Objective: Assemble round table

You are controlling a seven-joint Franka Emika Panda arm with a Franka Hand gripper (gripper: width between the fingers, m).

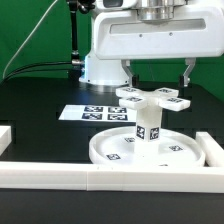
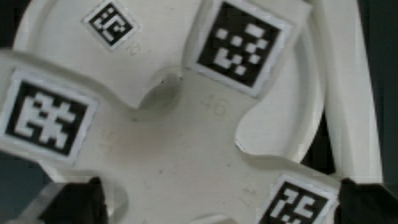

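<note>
The large round rimmed disc (image 1: 120, 152) lies flat on the black table near the front. The short thick cylinder leg (image 1: 148, 129) stands upright on its middle. The flat white foot (image 1: 152, 98), with tagged arms, sits on top of the leg. My gripper (image 1: 158, 80) is open, just above the foot, one finger (image 1: 128, 72) on each side and not touching it. In the wrist view the foot (image 2: 169, 110) fills the picture. The gripper (image 2: 217, 205) shows there only as dark fingertips (image 2: 71, 205) at the two lower corners.
The marker board (image 1: 90, 113) lies flat behind the disc, toward the exterior view's left. A long white rail (image 1: 100, 180) runs along the front. Another rail (image 1: 212, 150) stands at the exterior view's right, and a short one (image 1: 5, 135) at its left.
</note>
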